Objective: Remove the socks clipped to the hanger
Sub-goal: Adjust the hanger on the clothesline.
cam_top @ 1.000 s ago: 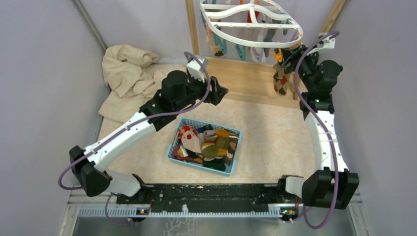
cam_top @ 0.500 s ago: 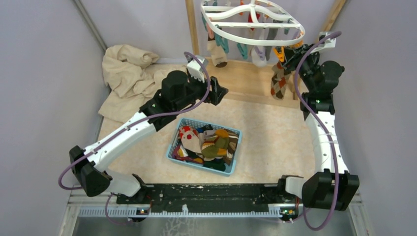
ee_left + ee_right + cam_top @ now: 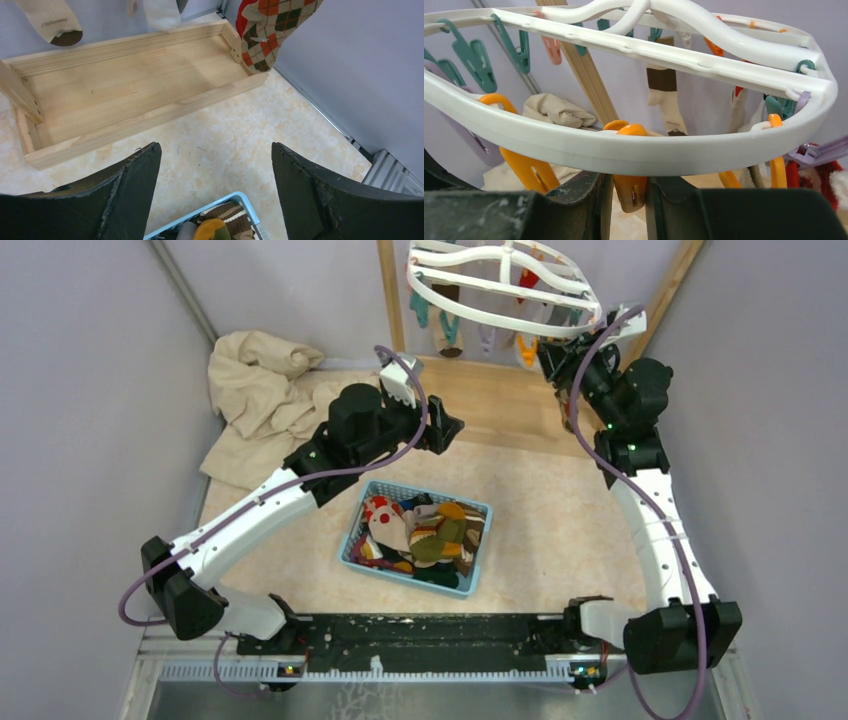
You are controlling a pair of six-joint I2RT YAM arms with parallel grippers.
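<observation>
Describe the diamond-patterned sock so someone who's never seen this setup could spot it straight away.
Find the wooden rack base at the far side of the tabletop. By its right-hand end hangs the argyle sock. Unlike the neighbouring sock, plain cream with a brown toe, it carries orange, green and cream diamonds.

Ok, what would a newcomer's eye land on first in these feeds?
The white hanger, high at the back, with the right end effector pinching an orange clip under its rim. Next, the blue basket heaped with socks mid-table, and an argyle sock hanging by the right end of the wooden rack.
</observation>
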